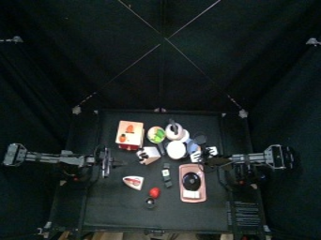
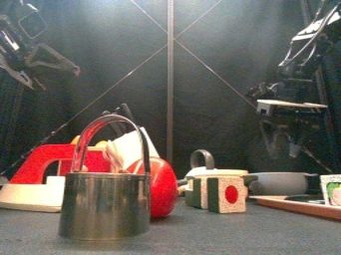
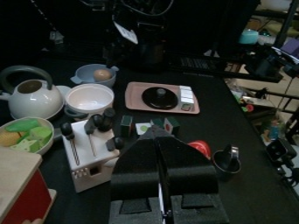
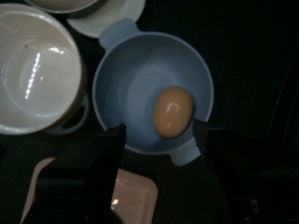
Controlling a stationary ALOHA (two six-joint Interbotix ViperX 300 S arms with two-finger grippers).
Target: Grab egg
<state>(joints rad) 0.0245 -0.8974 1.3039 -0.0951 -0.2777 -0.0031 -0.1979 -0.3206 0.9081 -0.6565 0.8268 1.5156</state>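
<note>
Held well above the left side of the worktop (image 1: 75, 192), the left arm's gripper (image 3: 166, 188) points across the clutter; its jaws appear closed together with nothing between them. Just ahead of it in the left wrist view: a white block with black knobs (image 3: 91, 149), a cream bowl (image 3: 26, 136) holding fruit-coloured pieces, a white bowl (image 3: 89, 99), a grey kettle (image 3: 26, 92), and a pink tray (image 3: 162, 96) carrying a black round object.

Front view, near left to right: a metal cup with a looped handle (image 2: 104, 204), a red round object (image 2: 160, 187) just behind it, a small cube with a red dot (image 2: 226, 193).

The egg (image 4: 173, 111) lies in a pale blue bowl with two small handles (image 4: 135, 79), off-centre toward one handle. The same bowl (image 3: 94, 75) shows beyond the white bowl in the left wrist view, touching or just beside it.

The right gripper (image 4: 158, 142) hangs over the blue bowl, jaws spread wide to either side of the egg, gripping nothing. Contact with the bowl rim cannot be told. In the front view the right arm (image 2: 293, 105) is raised above the worktop at the right.
</note>
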